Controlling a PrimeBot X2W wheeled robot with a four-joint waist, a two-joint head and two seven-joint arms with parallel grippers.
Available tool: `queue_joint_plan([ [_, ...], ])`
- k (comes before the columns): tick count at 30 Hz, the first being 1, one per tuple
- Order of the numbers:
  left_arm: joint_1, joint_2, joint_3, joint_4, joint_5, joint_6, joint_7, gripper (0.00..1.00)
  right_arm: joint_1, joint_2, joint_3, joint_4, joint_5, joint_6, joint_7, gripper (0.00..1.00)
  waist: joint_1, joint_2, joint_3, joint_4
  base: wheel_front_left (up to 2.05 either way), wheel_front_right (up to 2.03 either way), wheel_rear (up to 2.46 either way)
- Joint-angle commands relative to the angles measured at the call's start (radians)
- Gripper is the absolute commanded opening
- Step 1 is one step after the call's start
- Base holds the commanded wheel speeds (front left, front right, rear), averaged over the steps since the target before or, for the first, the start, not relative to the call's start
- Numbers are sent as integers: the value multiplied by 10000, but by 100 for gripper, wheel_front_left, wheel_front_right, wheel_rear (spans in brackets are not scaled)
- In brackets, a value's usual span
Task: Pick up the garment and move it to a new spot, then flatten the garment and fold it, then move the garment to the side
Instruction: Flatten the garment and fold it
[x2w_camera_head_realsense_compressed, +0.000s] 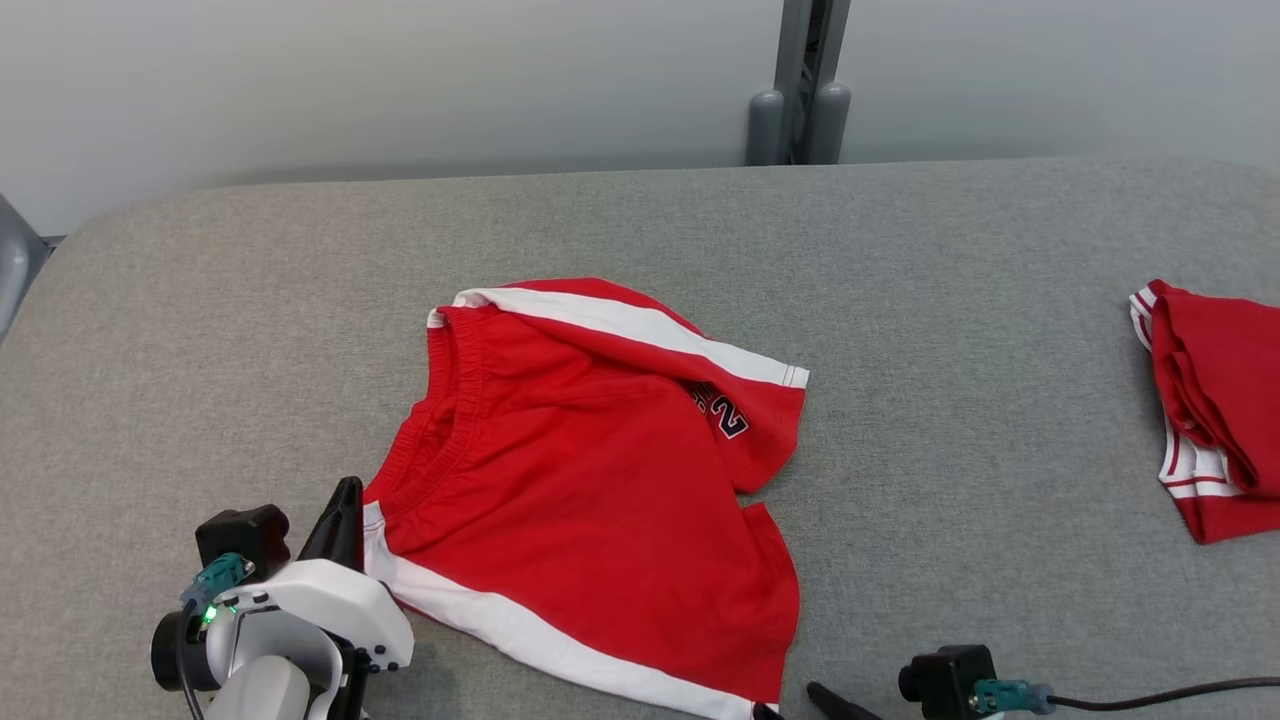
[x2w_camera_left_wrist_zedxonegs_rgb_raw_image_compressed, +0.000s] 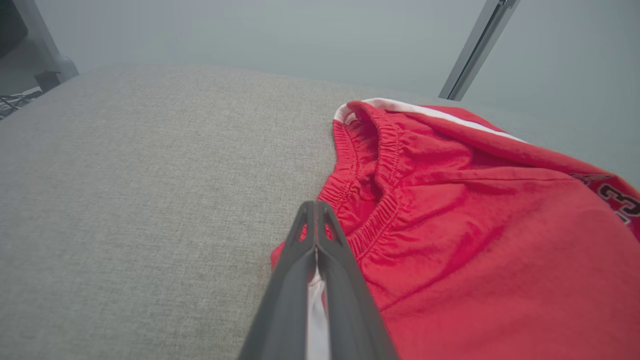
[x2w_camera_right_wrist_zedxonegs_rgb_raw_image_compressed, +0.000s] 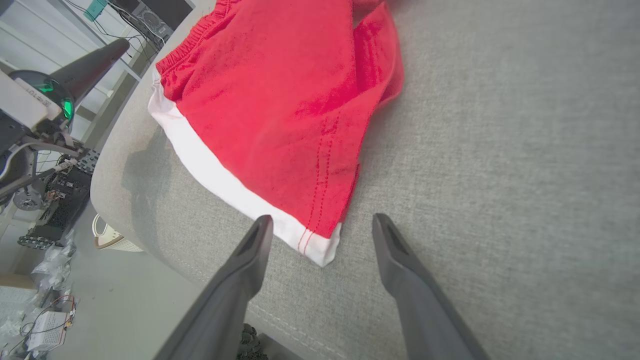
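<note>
Shorts (x2w_camera_head_realsense_compressed: 590, 480) lie rumpled at the centre of the head view on the grey table (x2w_camera_head_realsense_compressed: 250, 300). They are red with white side stripes, the elastic waistband toward the left of the frame and the leg openings toward the right and bottom. I see the upper leg folded over on itself, with a dark numeral print (x2w_camera_head_realsense_compressed: 728, 415) partly tucked under the fold. My left gripper (x2w_camera_head_realsense_compressed: 347, 495) sits at the lower left of that frame, right against the waistband's near corner where the white stripe begins. In the left wrist view its fingers (x2w_camera_left_wrist_zedxonegs_rgb_raw_image_compressed: 300, 260) are clenched together, tips meeting over the gathered waistband at the frame's middle. A strip of white cloth shows in the slit between them lower down, so I read it as grasping the shorts at that corner. My right gripper (x2w_camera_head_realsense_compressed: 800, 705) peeks in at the bottom edge of the head view, just beside the lower hem corner. In the right wrist view its fingers (x2w_camera_right_wrist_zedxonegs_rgb_raw_image_compressed: 250, 260) stand spread wide, released, one on each side of the white-striped hem corner at lower centre, and I cannot tell whether they touch the cloth. Another red garment (x2w_camera_head_realsense_compressed: 1210, 410), folded, lies at the right edge of the head view, well apart from the shorts. A grey post (x2w_camera_head_realsense_compressed: 800, 80) rises behind the table at top centre.
</note>
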Motion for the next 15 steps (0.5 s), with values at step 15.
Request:
queue_joint_plan([
  [15,241,26,-275,-764,-129,94,234,0,-529,-86,605,1298,675,-17,223,100,0,-1,28,516,0,0,0],
])
